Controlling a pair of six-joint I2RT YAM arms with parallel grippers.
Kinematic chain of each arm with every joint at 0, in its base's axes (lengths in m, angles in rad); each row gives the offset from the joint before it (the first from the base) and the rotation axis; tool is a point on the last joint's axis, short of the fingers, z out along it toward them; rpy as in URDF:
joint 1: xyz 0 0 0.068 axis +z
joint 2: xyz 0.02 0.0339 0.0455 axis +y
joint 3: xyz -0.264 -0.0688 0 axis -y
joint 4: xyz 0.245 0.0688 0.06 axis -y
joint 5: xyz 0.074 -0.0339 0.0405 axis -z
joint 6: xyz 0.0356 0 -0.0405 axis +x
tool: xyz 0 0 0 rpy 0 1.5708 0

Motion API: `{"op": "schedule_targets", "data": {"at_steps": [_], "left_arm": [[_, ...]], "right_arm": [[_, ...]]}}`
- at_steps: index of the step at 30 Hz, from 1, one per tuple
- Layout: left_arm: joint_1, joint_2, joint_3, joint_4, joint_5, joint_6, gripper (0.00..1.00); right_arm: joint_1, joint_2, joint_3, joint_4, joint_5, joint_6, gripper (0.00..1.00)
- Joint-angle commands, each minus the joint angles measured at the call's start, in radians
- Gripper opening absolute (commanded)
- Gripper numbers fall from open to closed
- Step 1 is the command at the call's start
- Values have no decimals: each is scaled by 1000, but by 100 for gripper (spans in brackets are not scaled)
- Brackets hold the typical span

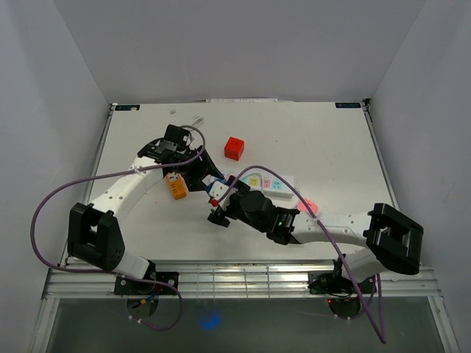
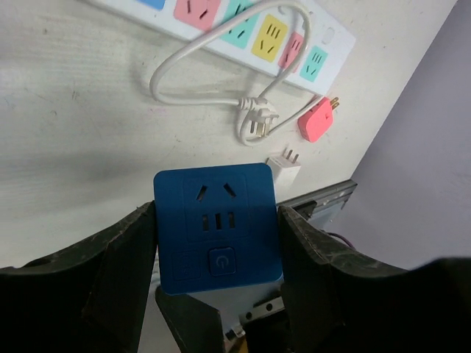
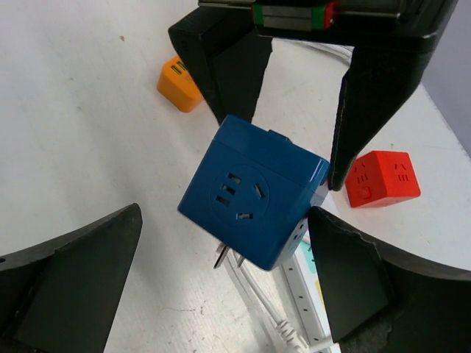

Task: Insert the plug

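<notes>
A blue cube adapter (image 2: 217, 228) with socket holes on its faces and metal prongs (image 3: 228, 256) underneath is held off the table. My left gripper (image 2: 217, 246) is shut on its two sides; its black fingers (image 3: 232, 66) come down from above in the right wrist view. My right gripper (image 3: 221, 287) is open, its fingers standing either side of the blue cube (image 3: 254, 191), the right one close to its corner. The white power strip (image 2: 250, 29) with coloured sockets lies beyond; it also shows in the top view (image 1: 266, 182), right of both grippers.
An orange cube adapter (image 1: 175, 187) lies left of the grippers and a red one (image 1: 234, 148) behind them. The strip's white cord and plug (image 2: 257, 125), a pink plug (image 2: 316, 121) and a small white charger (image 2: 283, 165) lie in front of the strip.
</notes>
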Motion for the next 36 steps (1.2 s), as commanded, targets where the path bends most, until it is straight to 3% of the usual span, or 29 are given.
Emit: {"op": "schedule_targets", "data": {"at_steps": [1, 8, 12, 18, 22, 25, 33, 36], "left_arm": [[0, -125, 1, 155, -78, 95, 0], [0, -337, -178, 428, -61, 278, 0], [0, -464, -278, 561, -167, 348, 0], [0, -595, -337, 629, -60, 563, 0], [0, -624, -358, 626, 86, 709, 0], [0, -648, -377, 615, 152, 822, 0], [0, -537, -263, 311, -20, 1190, 0], [12, -537, -291, 351, -34, 1250, 0]], "right_arm": [[-10, -88, 46, -78, -180, 120, 98], [-71, -218, 25, -138, -321, 213, 98], [-132, -281, 12, -137, -451, 271, 98], [-290, -309, 23, -140, -658, 383, 97], [-367, -280, 50, -151, -804, 440, 96], [-383, -277, 61, -160, -815, 440, 96], [-395, -249, 93, -174, -807, 420, 96], [-396, -228, 95, -158, -818, 421, 96]]}}
